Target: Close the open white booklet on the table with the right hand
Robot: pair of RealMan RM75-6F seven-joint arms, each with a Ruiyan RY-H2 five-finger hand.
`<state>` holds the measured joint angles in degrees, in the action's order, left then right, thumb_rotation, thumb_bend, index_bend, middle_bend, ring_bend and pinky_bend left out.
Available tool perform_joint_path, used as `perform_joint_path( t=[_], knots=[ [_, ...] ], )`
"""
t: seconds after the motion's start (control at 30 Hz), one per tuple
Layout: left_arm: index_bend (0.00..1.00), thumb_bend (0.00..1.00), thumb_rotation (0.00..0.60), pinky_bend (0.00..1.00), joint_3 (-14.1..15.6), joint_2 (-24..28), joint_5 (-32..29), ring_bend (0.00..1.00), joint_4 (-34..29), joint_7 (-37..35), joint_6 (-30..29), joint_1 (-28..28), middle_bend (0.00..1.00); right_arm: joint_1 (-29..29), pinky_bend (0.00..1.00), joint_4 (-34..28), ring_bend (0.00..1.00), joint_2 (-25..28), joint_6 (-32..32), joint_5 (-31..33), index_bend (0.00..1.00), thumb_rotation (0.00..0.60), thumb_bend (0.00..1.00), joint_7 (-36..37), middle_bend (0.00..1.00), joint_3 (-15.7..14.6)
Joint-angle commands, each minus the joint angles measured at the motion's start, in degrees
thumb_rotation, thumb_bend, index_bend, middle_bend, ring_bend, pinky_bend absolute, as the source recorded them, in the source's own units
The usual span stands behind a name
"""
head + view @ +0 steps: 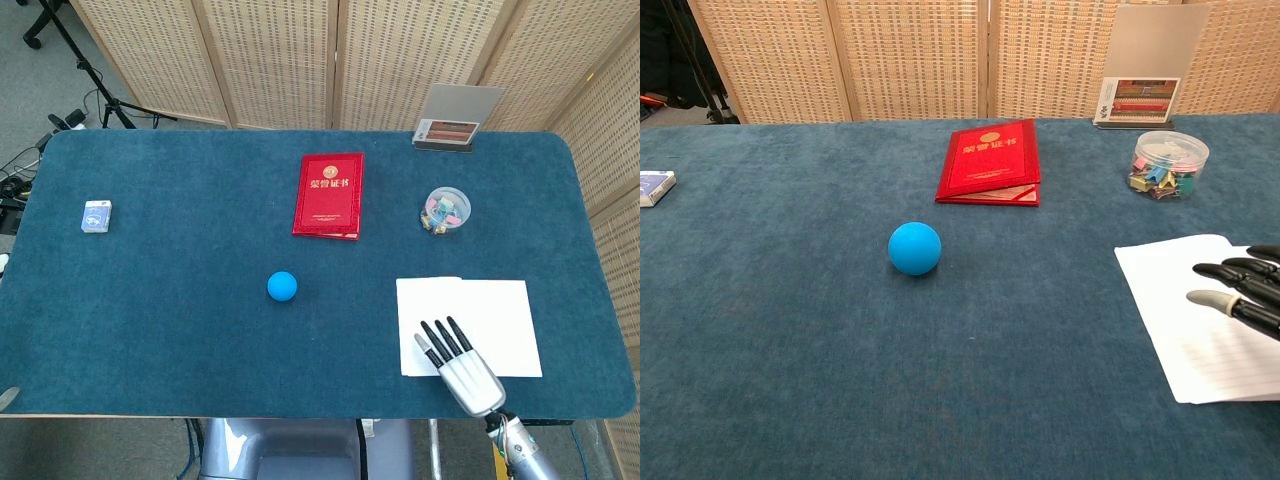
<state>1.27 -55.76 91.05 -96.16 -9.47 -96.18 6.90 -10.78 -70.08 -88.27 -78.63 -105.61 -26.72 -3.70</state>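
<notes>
White booklet was lying open and flat on the table, right under and just ahead of the right hand. The hand was over its near edge, palm down, fingers straight and a little apart, holding nothing. Couldn't tell from either view whether the fingertips were actually touching the paper or floating just above it.

My read: this was the approach step, nothing closed yet, both pages flat. The next move would probably need the fingers to catch one page's outer edge and fold it across the spine onto the other half. A thin page lying flat on carpet-like cloth looks tricky to get under, so I'd guess it slides before it lifts.

Left hand was barely visible, just a grey tip at the lower left edge of the head camera.

Count of stuff, all further out from the hand:
- one blue ball, off to its left
- one red certificate book, far left-ahead, closed
- one clear tub of coloured clips, straight ahead, well beyond the booklet
- one card stand at the far edge
- one small blue box way over on the left
</notes>
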Motion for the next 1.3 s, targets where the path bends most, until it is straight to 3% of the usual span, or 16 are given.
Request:
perform_joint_path(
  t=[0.03,0.37,1.3],
  knots=[
    [0.00,0.00,0.600,0.00,0.02,0.03,-0.02,0.00,-0.05,-0.03,0.04,0.00,0.00,-0.03,0.00,0.27,0.00,-0.99,0.25,0.06,0.00,0.600,0.20,-0.90,0.00,-0.29],
    [0.00,0.00,0.600,0.00,-0.13,0.25,-0.28,0.00,0.11,-0.80,-0.01,-0.01,0.00,-0.28,0.00,0.73,0.00,-2.28,0.53,1.01,0.00,0.600,0.34,-2.01,0.00,-0.34],
    [0.00,0.00,0.600,0.00,-0.11,0.16,-0.24,0.00,0.10,-0.62,0.02,0.00,0.00,-1.28,0.00,1.36,0.00,-3.24,1.75,3.22,0.00,0.600,0.32,-4.29,0.00,-0.38]
  ],
)
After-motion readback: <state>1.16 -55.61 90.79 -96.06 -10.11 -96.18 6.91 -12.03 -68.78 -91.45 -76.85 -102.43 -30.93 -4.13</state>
